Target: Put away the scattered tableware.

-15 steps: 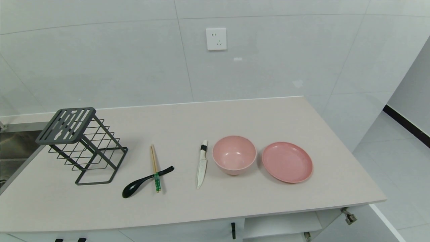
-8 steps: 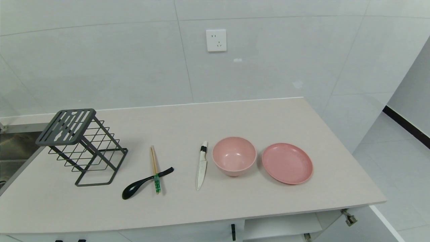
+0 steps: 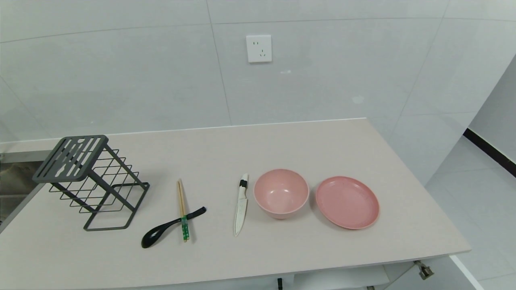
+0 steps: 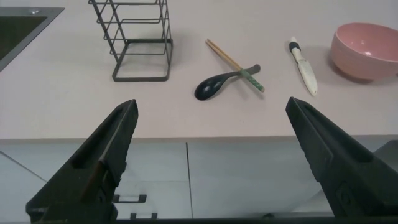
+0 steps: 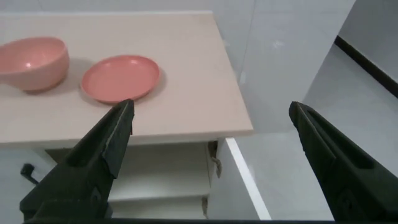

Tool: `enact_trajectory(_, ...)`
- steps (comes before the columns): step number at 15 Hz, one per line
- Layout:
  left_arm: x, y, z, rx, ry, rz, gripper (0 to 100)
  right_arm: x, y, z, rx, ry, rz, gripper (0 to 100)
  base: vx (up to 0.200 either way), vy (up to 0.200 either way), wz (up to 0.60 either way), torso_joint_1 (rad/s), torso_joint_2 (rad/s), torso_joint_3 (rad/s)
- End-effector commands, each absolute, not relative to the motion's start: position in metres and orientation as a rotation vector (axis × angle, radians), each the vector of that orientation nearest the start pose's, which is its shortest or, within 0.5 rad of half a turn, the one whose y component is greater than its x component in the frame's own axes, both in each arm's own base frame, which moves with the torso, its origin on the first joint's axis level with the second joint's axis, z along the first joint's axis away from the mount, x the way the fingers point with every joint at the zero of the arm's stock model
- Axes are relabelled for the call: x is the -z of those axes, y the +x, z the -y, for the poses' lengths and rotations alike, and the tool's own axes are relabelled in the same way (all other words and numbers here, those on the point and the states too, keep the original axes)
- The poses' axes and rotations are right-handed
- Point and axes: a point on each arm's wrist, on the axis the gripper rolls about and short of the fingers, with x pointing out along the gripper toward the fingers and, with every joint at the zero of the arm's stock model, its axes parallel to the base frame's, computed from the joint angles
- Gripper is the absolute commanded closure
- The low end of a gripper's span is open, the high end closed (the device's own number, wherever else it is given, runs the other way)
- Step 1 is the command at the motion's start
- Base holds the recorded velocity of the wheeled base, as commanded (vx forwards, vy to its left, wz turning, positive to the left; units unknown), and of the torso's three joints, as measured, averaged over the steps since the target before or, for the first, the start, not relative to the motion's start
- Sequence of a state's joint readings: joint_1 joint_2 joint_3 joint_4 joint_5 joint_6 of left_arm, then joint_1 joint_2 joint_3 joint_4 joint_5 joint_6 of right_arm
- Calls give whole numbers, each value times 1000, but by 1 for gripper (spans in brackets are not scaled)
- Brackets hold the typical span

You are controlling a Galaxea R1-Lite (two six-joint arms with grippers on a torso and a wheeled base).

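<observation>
On the beige counter (image 3: 250,145) lie a black spoon (image 3: 169,226) crossed by a pair of wooden chopsticks (image 3: 182,209), a white knife (image 3: 241,203), a pink bowl (image 3: 281,193) and a pink plate (image 3: 347,201). A dark wire rack (image 3: 86,177) stands at the counter's left. My left gripper (image 4: 211,121) is open, held off the counter's front edge facing the spoon (image 4: 221,83), chopsticks (image 4: 233,64), knife (image 4: 303,65) and rack (image 4: 138,34). My right gripper (image 5: 211,121) is open, in front of the counter's right end near the plate (image 5: 120,78) and bowl (image 5: 32,62).
A steel sink (image 3: 10,185) is set into the counter left of the rack. A wall socket (image 3: 259,48) sits on the tiled wall behind. Below the counter's front edge are white cabinet fronts (image 4: 249,174) and an open shelf (image 5: 161,174). Floor drops away right of the counter.
The whole head view has shifted slightly, so the camera moved. The tableware and rack lie as before.
</observation>
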State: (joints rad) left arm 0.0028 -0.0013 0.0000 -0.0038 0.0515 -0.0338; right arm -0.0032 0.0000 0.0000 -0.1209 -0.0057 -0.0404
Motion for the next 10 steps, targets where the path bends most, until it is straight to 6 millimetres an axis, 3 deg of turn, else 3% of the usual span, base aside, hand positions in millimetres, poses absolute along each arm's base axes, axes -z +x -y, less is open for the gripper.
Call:
enact_trajectory(1,-76,-23,-1,-55,-35,7,0,-93,-24,-1,-22,-44,171,0,0,0,0,0,0,0)
enact_trajectory(4,-77,-23,-1,-55,-39,9,0,-102,-22,-5,-235,16,125,0,0,0,0,0,0,0)
enact_trajectory(7,-76,-23,-1,-55,-40,7,0,-129,-2,-5,-308,37,-30,0,0,0,0,0,0,0)
enact_trajectory(10,-76,-23,-1,-55,-40,7,0,-134,21,-8,-384,43,-186,0,0,0,0,0,0,0)
